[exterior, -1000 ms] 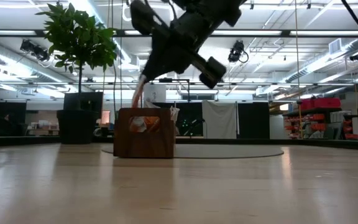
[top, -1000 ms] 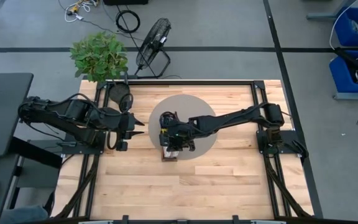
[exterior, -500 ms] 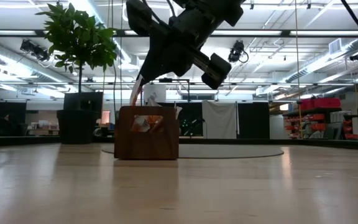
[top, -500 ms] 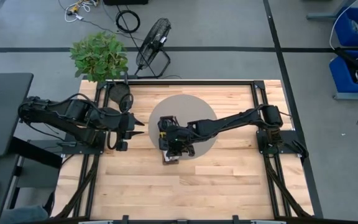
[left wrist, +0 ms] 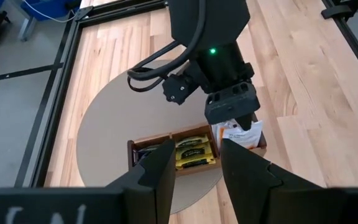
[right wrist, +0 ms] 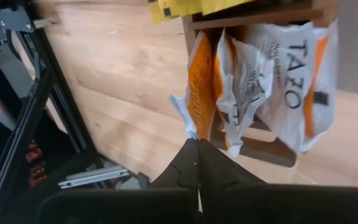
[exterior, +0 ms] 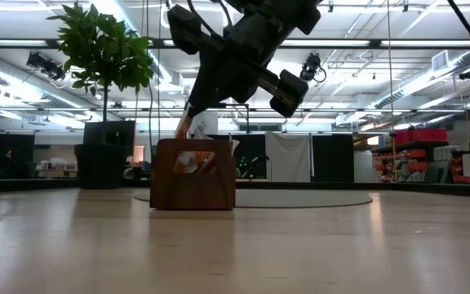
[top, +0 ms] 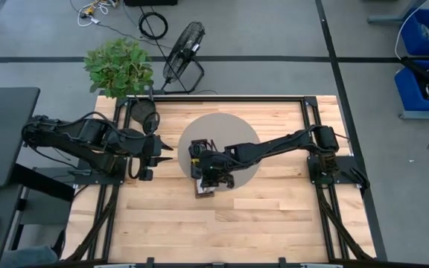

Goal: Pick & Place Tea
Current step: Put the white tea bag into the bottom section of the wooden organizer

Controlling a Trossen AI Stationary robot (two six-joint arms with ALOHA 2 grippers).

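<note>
The tea sachets (right wrist: 263, 74) stand upright in the end compartment of the long wooden tray (left wrist: 166, 144), the end that reaches off the round grey mat (top: 238, 132) toward the front of the table (top: 274, 216). These ones are orange-and-white, packed side by side, and their tops rise above the tray wall. In the next compartment lie yellow-green sachets (left wrist: 194, 152), and beyond them is a dark one (left wrist: 145, 155), as the left wrist view shows.

The right gripper (right wrist: 197, 163) is just over the orange-and-white sachets. Its two fingers are pressed together to a point, and the tip is at the lower corner of the outermost orange sachet (right wrist: 199, 93). It seems that the corner is pinched between the fingertips, but the contact is too small to be sure. In the low view the same gripper (exterior: 192, 109) comes down at a slant from above to the top edge of the tray (exterior: 192, 174), where the sachets (exterior: 190, 160) show through a cut-out in the end wall.

The left gripper (top: 162, 154) waits farther to the left side of the table, well apart from the tray, with its fingers (left wrist: 157, 168) parted by a narrow gap and nothing between them.

Behind the table stand a potted plant (top: 119, 65) and a floor fan (top: 183, 50).
</note>
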